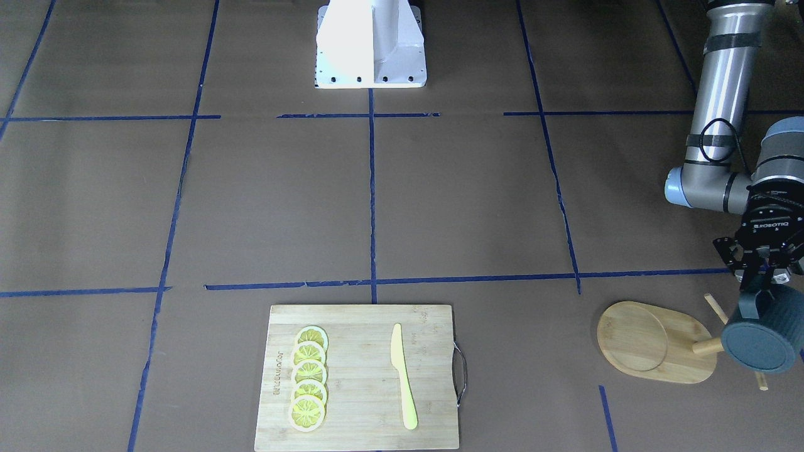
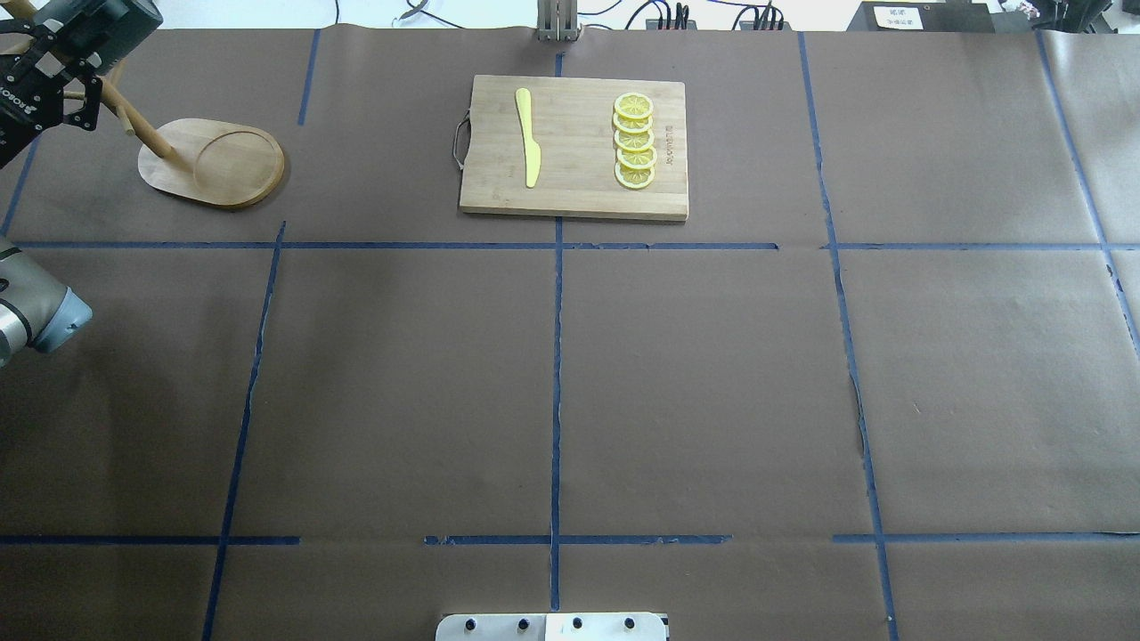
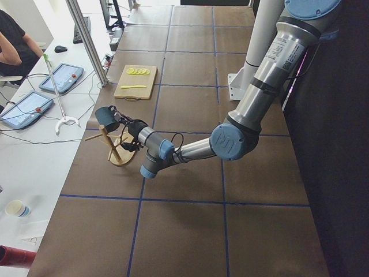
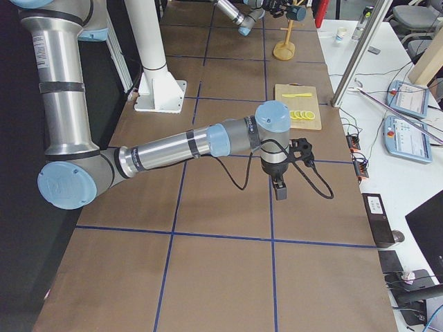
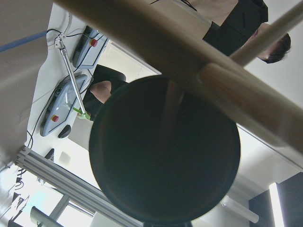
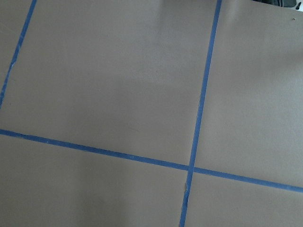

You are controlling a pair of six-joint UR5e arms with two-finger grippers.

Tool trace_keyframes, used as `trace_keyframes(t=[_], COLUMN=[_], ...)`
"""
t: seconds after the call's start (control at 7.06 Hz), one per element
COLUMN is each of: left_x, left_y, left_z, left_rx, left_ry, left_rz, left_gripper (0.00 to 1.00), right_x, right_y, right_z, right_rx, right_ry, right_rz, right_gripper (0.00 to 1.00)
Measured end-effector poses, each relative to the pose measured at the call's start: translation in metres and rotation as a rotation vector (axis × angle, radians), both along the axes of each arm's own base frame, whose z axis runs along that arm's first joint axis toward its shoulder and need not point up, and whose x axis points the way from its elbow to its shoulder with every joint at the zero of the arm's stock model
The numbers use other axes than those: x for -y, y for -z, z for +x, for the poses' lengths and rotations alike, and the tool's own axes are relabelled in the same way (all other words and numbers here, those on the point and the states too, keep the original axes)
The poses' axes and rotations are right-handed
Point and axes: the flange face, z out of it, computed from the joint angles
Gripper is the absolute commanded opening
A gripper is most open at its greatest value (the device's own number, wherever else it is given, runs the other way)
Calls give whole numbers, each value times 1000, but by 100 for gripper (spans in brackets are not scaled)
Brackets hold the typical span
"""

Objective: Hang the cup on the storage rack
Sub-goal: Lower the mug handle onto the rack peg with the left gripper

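The table (image 1: 477, 201) is covered with brown paper gridded by blue tape (image 1: 372, 188); a white bench (image 3: 31, 164) with tablets (image 3: 60, 78) is seen beyond. The cup (image 1: 763, 333) is gripped by its handle in the clenched left tool (image 1: 761, 281), beside the pegs of the storage rack (image 1: 681, 339). The right tool (image 4: 279, 188) is empty; whether it is open or closed cannot be told.

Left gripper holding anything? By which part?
Yes. The left gripper holds the cup, with its jaws apparently closed on the handle at the top. The cup is held up on its side at the storage rack.

Silver arms (image 1: 722, 94), blue joint caps (image 3: 229, 141), looped black cables (image 1: 708, 139), black left claw (image 1: 762, 279)
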Motion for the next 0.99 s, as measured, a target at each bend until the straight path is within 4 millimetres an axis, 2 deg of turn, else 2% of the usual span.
trace_keyframes(t=[0.43,0.57,0.71,0.85,0.99], left_x=[0,0,0,0,0], left_y=[-6,-8,-10,-11,-11], left_z=[1,1,1,1,1], left_rx=[6,9,11,13,14], left_ry=[-2,-2,-2,-2,-2], left_rz=[-12,-17,-21,-24,-26], left_gripper=[8,13,21,37,44], right_x=[0,0,0,1,1], right_y=[0,1,1,2,2], right_z=[0,0,0,0,0], right_rx=[0,0,0,0,0], right_ry=[0,0,0,0,0], right_rz=[1,2,3,3,4], right_gripper=[100,100,100,100,100])
